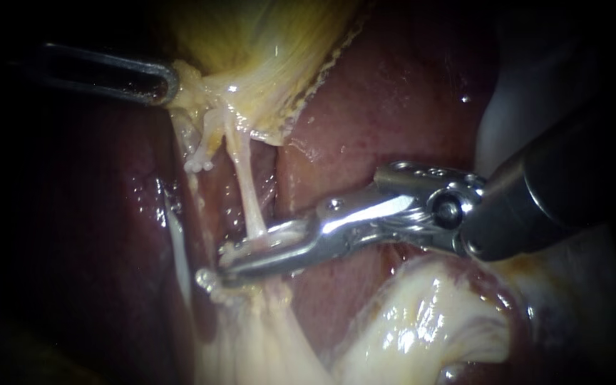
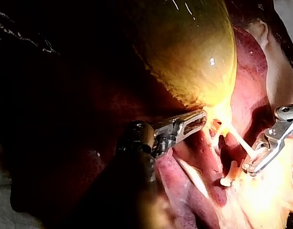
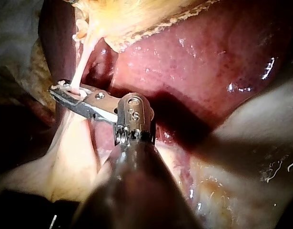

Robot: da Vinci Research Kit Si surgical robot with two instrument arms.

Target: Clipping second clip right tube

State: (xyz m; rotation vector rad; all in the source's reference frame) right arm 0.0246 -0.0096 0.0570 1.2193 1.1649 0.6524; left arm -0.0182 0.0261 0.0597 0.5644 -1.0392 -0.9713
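The right tube [image 1: 247,192] is a thin pale strand running down from the yellow gallbladder [image 1: 265,43]. My right instrument [image 1: 215,267] reaches in from the right, and its long jaws are shut on the tube from two sides, low on the strand. In the right wrist view the tube [image 3: 82,67] drops between the same jaws [image 3: 58,90]. My left instrument [image 1: 169,82] comes in at the upper left, jaws shut on the gallbladder's ragged lower edge. The left wrist view shows those jaws [image 2: 201,118] at the gallbladder's [image 2: 194,52] narrow end, with the right instrument [image 2: 248,168] beyond.
Dark red liver [image 1: 393,93] lies behind and on both sides of the tube. A second pale strand [image 1: 178,249] runs down just left of the jaw tips. Pale fatty tissue [image 1: 422,321] bulges under the right instrument's wrist, and below the jaws the tissue fans out.
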